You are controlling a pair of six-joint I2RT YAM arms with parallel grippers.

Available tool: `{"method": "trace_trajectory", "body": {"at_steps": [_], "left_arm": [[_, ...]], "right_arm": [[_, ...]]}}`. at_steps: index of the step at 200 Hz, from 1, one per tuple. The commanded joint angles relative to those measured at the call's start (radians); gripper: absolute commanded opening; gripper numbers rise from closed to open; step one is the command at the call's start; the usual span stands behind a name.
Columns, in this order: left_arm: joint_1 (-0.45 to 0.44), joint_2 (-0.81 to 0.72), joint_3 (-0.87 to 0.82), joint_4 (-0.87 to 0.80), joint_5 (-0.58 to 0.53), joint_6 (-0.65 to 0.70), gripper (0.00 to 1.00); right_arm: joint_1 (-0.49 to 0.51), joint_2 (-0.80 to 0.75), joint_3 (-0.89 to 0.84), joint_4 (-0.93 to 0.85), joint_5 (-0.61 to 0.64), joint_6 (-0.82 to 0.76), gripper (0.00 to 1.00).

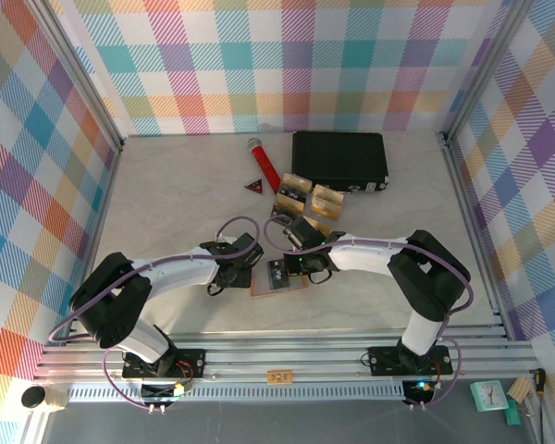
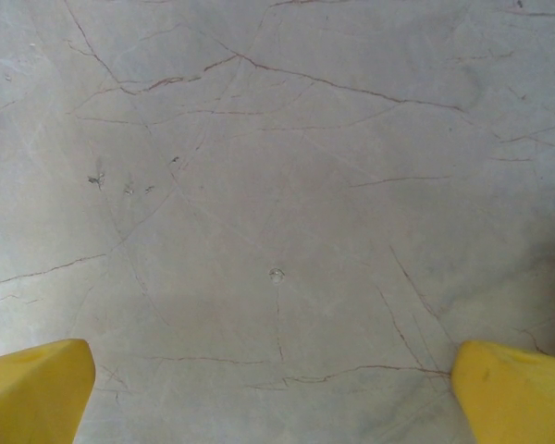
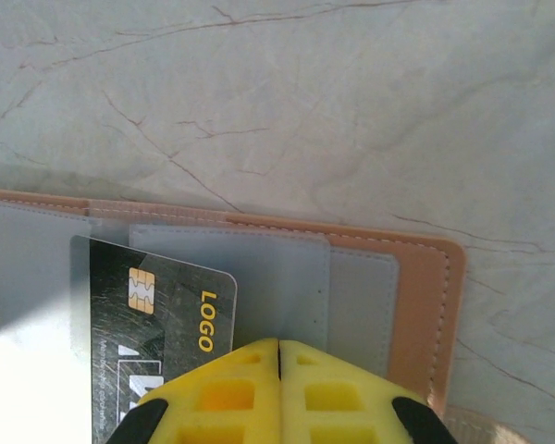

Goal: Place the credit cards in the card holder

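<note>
Here, right gripper [image 3: 278, 347] shut over stitched, seemingly leather card holder [image 3: 427, 277]; left gripper [image 2: 273, 365] wide.

Your top camera sits above and behind the arm bases [image 1: 157, 363], looking down and forward across the whole table [image 1: 166, 203] to the back wall [image 1: 277, 65]. Your left wrist camera faces nearly straight down on bare table from close range, with the left fingers [image 2: 37, 388] in its lower corners. Your right wrist camera is closer still, facing down on the holder [image 3: 425, 277] and a card [image 3: 157, 324], with the right fingers [image 3: 333, 370] at its bottom edge. Top and right wrist views share the holder; all three share the marbled table.
</note>
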Motion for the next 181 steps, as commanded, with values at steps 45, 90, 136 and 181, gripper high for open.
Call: {"method": "trace_trajectory", "body": {"at_steps": [45,90,136,181], "left_arm": [[-0.015,0.029,-0.009,0.042,0.010,-0.009,1.00],[-0.017,0.034,-0.013,0.059,0.017,-0.011,1.00],[-0.019,0.036,-0.017,0.071,0.025,-0.016,1.00],[-0.019,0.019,-0.029,0.069,0.017,-0.018,1.00]], "right_arm": [[0.037,0.042,0.052,0.006,-0.036,0.014,0.00],[0.073,0.072,0.084,0.006,-0.045,0.029,0.00],[0.090,0.079,0.106,-0.013,-0.030,0.020,0.00],[0.078,0.010,0.037,-0.032,0.034,0.008,0.00]]}}
